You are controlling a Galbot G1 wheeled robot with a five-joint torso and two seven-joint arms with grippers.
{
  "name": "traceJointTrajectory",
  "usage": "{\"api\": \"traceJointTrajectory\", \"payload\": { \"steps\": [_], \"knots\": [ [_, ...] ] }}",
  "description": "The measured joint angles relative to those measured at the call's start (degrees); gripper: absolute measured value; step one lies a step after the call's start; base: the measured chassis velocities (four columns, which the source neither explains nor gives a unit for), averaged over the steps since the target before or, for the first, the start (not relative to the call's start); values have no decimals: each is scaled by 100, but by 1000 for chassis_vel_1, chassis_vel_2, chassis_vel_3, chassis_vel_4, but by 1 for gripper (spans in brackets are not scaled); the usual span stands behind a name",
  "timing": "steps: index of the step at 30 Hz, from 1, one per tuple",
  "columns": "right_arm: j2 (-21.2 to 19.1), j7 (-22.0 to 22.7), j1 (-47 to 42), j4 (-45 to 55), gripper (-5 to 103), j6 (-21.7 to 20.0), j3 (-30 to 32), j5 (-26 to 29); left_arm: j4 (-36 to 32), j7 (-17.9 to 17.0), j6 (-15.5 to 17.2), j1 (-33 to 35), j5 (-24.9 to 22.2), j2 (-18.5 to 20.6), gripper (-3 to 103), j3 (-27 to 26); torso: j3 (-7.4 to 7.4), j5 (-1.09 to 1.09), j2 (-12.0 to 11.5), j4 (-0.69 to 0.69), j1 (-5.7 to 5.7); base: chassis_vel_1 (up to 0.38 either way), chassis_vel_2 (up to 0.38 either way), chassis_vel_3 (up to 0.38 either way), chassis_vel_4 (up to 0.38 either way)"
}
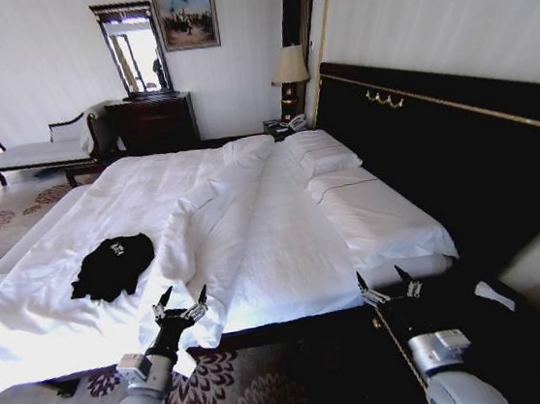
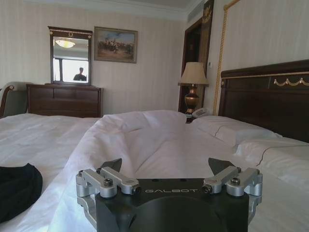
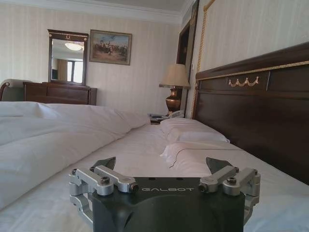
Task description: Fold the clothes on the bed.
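Note:
A small black T-shirt (image 1: 111, 266) with white lettering lies crumpled on the white bed (image 1: 273, 231), near its front left side. In the left wrist view a dark edge of the shirt (image 2: 17, 191) shows beside the gripper. My left gripper (image 1: 180, 302) hovers open over the bed's front edge, a short way right of the shirt and not touching it; its fingers (image 2: 112, 166) are spread with nothing between them. My right gripper (image 1: 387, 282) is open at the bed's front right corner, by the pillows, its fingers (image 3: 217, 165) apart and empty.
A ridge of bunched duvet (image 1: 217, 208) runs down the bed's middle, right of the shirt. Pillows (image 1: 329, 161) lie along the tall dark headboard (image 1: 439, 144). A lamp (image 1: 289, 73), dresser (image 1: 152, 123) and chaise (image 1: 40, 150) stand beyond the bed. Patterned carpet (image 1: 243, 390) lies under my arms.

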Motion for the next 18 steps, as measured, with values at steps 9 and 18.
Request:
{"api": "traceJointTrajectory", "payload": {
  "steps": [9, 18],
  "knots": [
    [17, 1, -1, 7, 100, -9, -16, -16, -33, 27, -43, 22, 2, 1, 100, -20, 0, 0, 0, 0, 0, -58, 133, 63, -138],
    [18, 1, -7, 17, 100, -10, -18, -28, -97, 118, -220, 23, -75, -3, 100, 20, 0, 0, 0, 0, 0, -50, 136, 48, -135]
  ]
}}
